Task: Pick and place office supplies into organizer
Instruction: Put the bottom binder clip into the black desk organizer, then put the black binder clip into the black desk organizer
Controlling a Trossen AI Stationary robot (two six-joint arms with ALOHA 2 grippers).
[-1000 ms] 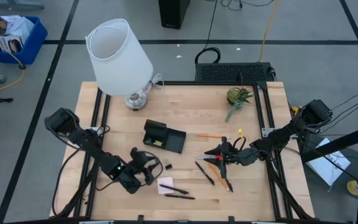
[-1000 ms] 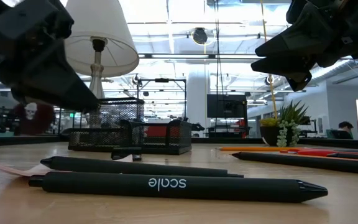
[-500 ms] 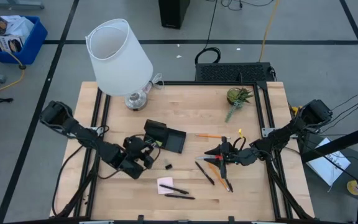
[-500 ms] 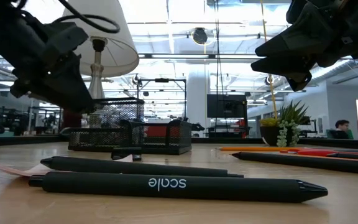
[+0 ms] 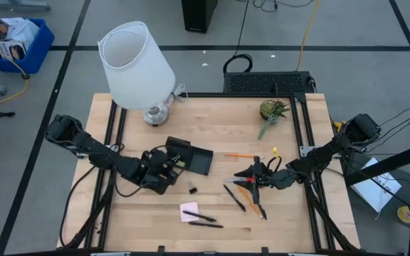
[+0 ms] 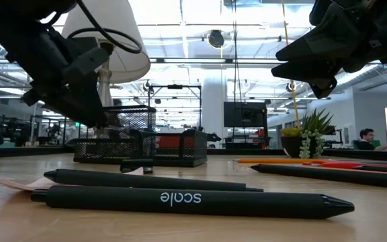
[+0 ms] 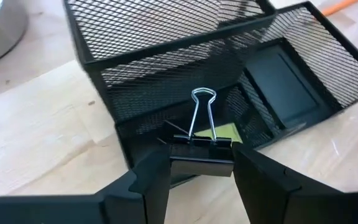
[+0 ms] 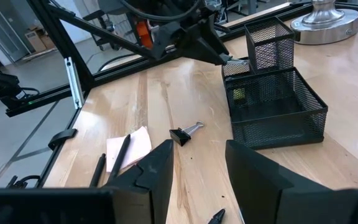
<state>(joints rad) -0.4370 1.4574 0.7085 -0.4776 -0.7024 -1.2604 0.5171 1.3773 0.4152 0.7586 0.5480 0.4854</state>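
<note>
My left gripper (image 5: pixel 164 169) holds a small black binder clip (image 7: pixel 201 155) and hangs at the near-left corner of the black mesh organizer (image 5: pixel 189 156), also seen in the left wrist view (image 7: pixel 229 68). My right gripper (image 5: pixel 252 175) is open and waits in the air above the red-handled scissors (image 5: pixel 243 182). A second black clip (image 5: pixel 193 190) lies flat on the table. The pink sticky pad (image 5: pixel 188 212) lies flat with one black pen (image 5: pixel 202 220) partly on it and another beside it. More pens (image 5: pixel 234 197) and orange pencils (image 5: pixel 240 155) lie near the scissors. My left gripper pinches the clip's black body (image 7: pixel 201 163) between its two fingers. The silver wire handles (image 7: pixel 202 112) stick out ahead of the fingers toward the organizer. The fingers slant down from the table's left. The clip is lifted clear, over the organizer's near edge.
A white lamp (image 5: pixel 135 60) stands at the far left, close behind the organizer. A green plant sprig (image 5: pixel 270 114) lies at the far right, with a tiny yellow piece (image 5: pixel 274 150) nearby. Something yellow (image 7: pixel 222 132) lies inside the organizer. Bare wood (image 5: pixel 127 220) shows at the near left.
My left gripper has moved from beside the sticky pad toward the table's far edge, up to the organizer's near-left corner, staying part open. My right gripper has kept still. The clip on the table, the pens and the pad have not moved.
</note>
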